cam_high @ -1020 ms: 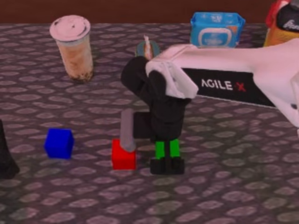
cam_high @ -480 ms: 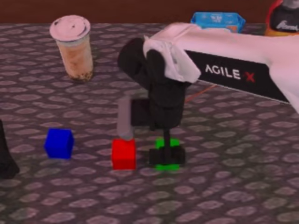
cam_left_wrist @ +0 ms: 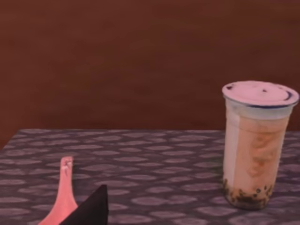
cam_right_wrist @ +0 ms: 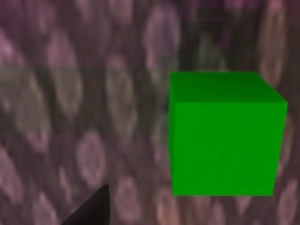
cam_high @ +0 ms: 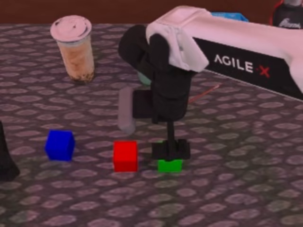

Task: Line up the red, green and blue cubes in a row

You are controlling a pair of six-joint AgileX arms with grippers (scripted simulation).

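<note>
Three cubes sit on purple cobble-patterned table [cam_high: 246, 189] before a brown wall [cam_left_wrist: 140, 61]; right gripper [cam_high: 171, 150] spread.

Blue cube [cam_high: 59, 144]: it is sitting flat on the table, at the left end, well apart from the red one.
Red cube [cam_high: 125, 155]: it is resting flat in the middle, near the green one.
Green cube [cam_high: 170, 165]: it is lying flat at the right end, partly hidden under my right gripper [cam_high: 171, 150], which is hanging just above it.
</note>
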